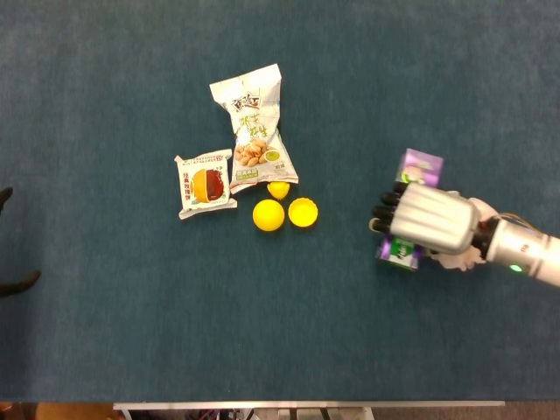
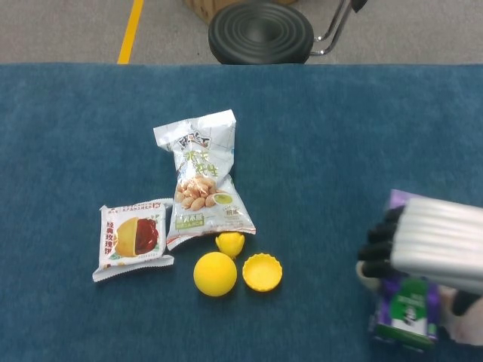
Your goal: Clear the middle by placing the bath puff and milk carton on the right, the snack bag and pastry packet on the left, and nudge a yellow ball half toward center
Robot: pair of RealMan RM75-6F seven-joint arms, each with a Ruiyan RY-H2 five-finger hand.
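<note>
My right hand [image 1: 424,217] [image 2: 434,243] grips the purple milk carton [image 1: 417,164] [image 2: 407,313] at the right side of the table. The pale pink bath puff [image 1: 466,257] is mostly hidden behind that hand. The snack bag [image 1: 254,126] [image 2: 200,178] lies in the middle, with the pastry packet [image 1: 206,184] [image 2: 134,236] just left of it. Below the bag sit a small yellow ball half [image 1: 278,189] [image 2: 229,242], a rounded yellow ball half [image 1: 269,215] [image 2: 214,272] and an open cup-like half [image 1: 303,212] [image 2: 261,271]. Only dark fingertips of my left hand [image 1: 13,282] show at the left edge.
The blue cloth-covered table [image 1: 131,332] fills both views. Beyond its far edge stands a black round stool [image 2: 260,30] on a grey floor with a yellow line [image 2: 129,30].
</note>
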